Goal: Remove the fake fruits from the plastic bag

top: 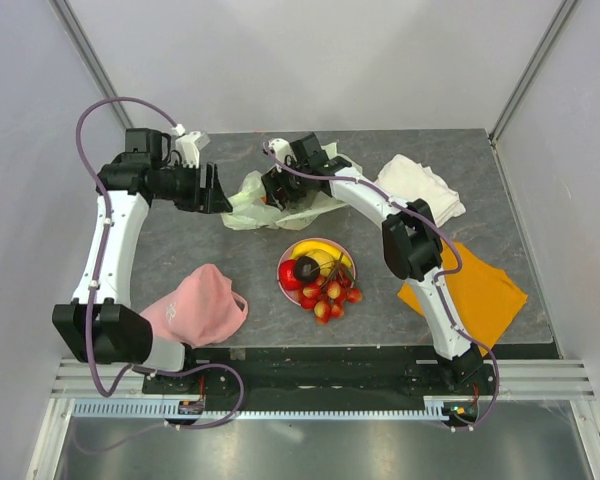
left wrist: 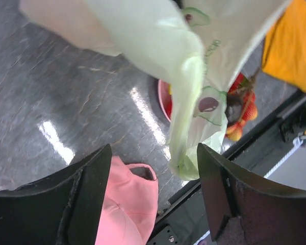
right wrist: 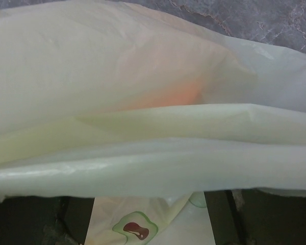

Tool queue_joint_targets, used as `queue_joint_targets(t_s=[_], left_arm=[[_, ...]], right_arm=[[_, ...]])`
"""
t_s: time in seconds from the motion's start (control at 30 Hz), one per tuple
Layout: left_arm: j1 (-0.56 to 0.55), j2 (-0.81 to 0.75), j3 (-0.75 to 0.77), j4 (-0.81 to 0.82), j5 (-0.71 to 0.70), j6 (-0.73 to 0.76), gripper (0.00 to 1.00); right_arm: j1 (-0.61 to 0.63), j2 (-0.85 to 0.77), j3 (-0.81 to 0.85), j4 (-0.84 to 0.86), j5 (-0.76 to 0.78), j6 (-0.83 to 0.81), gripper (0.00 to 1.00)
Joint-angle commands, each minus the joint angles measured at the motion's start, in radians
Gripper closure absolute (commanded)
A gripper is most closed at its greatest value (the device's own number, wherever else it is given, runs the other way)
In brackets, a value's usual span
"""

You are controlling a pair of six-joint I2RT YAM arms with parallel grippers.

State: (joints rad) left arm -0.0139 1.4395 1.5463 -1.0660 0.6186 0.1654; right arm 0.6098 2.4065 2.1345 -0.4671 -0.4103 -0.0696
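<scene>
Your right fingers [top: 278,194] are nearer, against the plastic bag [top: 246,198], orange fruit [right wrist: 179,95] just ahead; grip untellable. Left fingers [left wrist: 86,199] stand apart, empty.

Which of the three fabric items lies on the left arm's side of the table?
The pink one, bunched up near the front edge. The white cloth and the orange cloth both lie on the other side.
</scene>
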Motion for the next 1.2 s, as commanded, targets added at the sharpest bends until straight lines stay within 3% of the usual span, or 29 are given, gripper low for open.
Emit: queue_joint_targets(t_s=[0.0, 0.07, 0.13, 0.2, 0.37, 0.5, 0.57, 0.63, 0.7, 0.8, 0.93, 1.0, 1.17], left_arm=[[0.040, 0.025, -0.061, 0.145, -0.066, -0.154, 0.30], [0.040, 0.094, -0.052, 0.181, -0.097, -0.250, 0.35], [0.046, 0.198, -0.020, 0.212, -0.095, -0.306, 0.47], [0.058, 0.271, 0.040, 0.233, -0.077, -0.332, 0.49], [0.107, 0.519, 0.214, 0.261, 0.027, -0.418, 0.40], [0.115, 0.633, 0.339, 0.287, 0.105, -0.428, 0.37], [0.135, 0.657, 0.371, 0.323, 0.341, -0.423, 0.38], [0.147, 0.651, 0.376, 0.308, 0.630, -0.364, 0.49], [0.170, 0.593, 0.347, 0.249, 0.697, -0.255, 0.57], [0.216, 0.489, 0.227, 0.098, 0.673, -0.169, 0.59], [0.293, 0.336, 0.010, 0.075, 0.577, -0.138, 0.45], [0.333, 0.309, -0.008, 0.102, 0.555, -0.161, 0.41], [0.303, 0.393, 0.070, 0.216, 0.154, -0.389, 0.40]], right_arm=[[0.004, -0.001, 0.035, 0.019, 0.005, 0.037, 0.16], [0.005, -0.006, 0.022, 0.019, -0.001, 0.036, 0.17], [0.004, -0.010, 0.019, 0.021, -0.010, 0.036, 0.17], [0.005, -0.017, 0.015, 0.022, -0.031, 0.036, 0.17], [0.004, -0.032, 0.005, 0.028, -0.065, 0.051, 0.17], [0.004, -0.038, -0.007, 0.028, -0.056, 0.054, 0.18], [0.002, -0.038, -0.008, 0.015, -0.027, 0.051, 0.20], [0.004, -0.038, -0.010, 0.007, -0.001, 0.047, 0.21], [0.004, -0.044, -0.018, 0.004, -0.011, 0.039, 0.22], [0.005, -0.050, -0.030, 0.008, -0.031, 0.037, 0.20], [0.004, -0.055, -0.018, 0.022, -0.015, 0.039, 0.18], [0.004, -0.056, -0.012, 0.025, -0.010, 0.036, 0.17], [-0.010, -0.072, -0.018, 0.033, -0.024, 0.068, 0.18]])
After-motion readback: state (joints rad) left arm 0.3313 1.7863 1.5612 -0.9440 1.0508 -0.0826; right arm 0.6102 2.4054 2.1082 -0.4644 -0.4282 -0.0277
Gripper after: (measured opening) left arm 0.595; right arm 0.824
